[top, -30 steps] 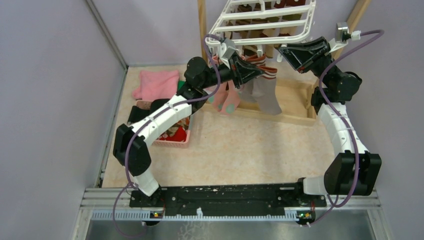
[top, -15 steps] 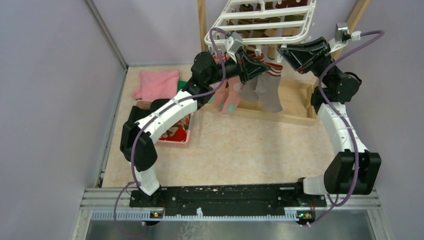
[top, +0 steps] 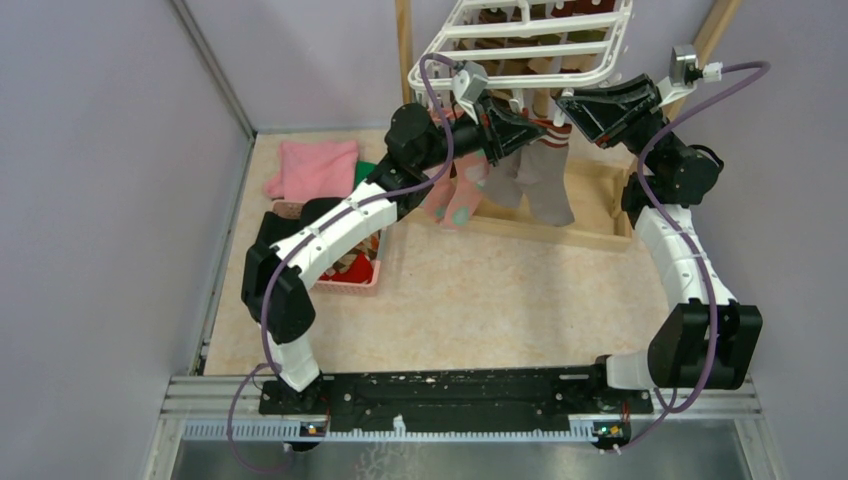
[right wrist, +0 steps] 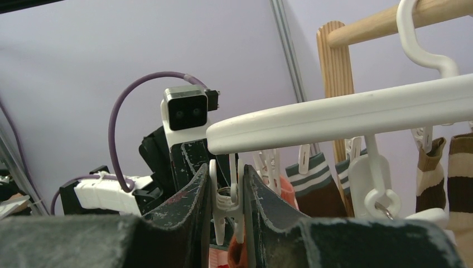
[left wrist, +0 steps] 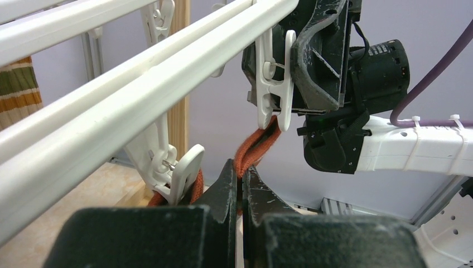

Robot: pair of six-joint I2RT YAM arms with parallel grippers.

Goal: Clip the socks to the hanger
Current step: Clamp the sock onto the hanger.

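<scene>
The white hanger (top: 530,45) hangs at the top of the overhead view, with several socks clipped beneath it. My left gripper (left wrist: 241,173) is shut on the brown-red cuff (left wrist: 257,148) of a grey sock (top: 545,190). It holds that cuff up so the top edge sits between the lower tips of a white clip (left wrist: 274,84). My right gripper (right wrist: 227,178) is shut on that same clip (right wrist: 226,198), squeezing its upper arms just under the hanger's rim (right wrist: 346,114). A pink sock with teal patches (top: 455,200) hangs to the left of the grey one.
A folded pink cloth (top: 312,168) and a pink basket (top: 350,272) lie at the left. A light wooden frame (top: 590,215) and its post (top: 404,50) stand under and behind the hanger. More striped-cuff socks (right wrist: 309,184) hang close behind the clip.
My left gripper has carried the grey sock up and to the right, bringing its cuff to the clip. The right arm has stayed on the clip.
</scene>
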